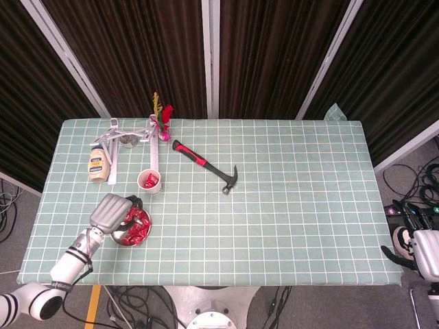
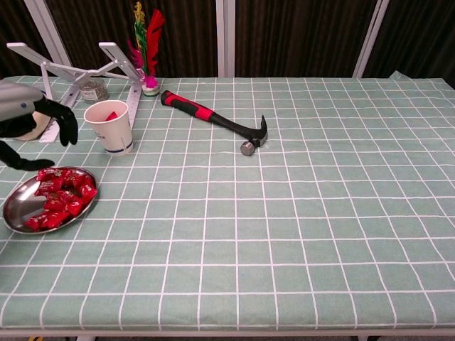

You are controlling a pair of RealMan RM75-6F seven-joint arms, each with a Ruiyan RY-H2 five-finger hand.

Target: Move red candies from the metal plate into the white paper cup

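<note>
One broad desk [image 1: 288, 205] covered in a pale green checked cloth carries everything. Next in size, the robot's left arm reaches in from the near left corner, and its grey-backed left hand [image 1: 110, 211] hovers over the near left edge of the round metal plate [image 2: 14, 217]; in the chest view its dark fingers [image 2: 67, 128] hang spread and curved above the plate, holding nothing. The right hand [image 1: 422, 250] sits off the desk at the far right edge of the head view, and whether its fingers are spread or curled cannot be told. A black claw hammer with a red-banded handle [image 1: 206, 166] lies diagonally near the desk's middle. A pale squeeze bottle with a label [image 1: 99, 166] lies at the left edge. The white paper cup [image 2: 109, 126] stands upright between the bottle and the hammer, just beyond the plate, with one red candy [image 2: 111, 115] showing inside. The heap of red wrapped candies [image 2: 60, 195] leaves the plate's left part bare.
</note>
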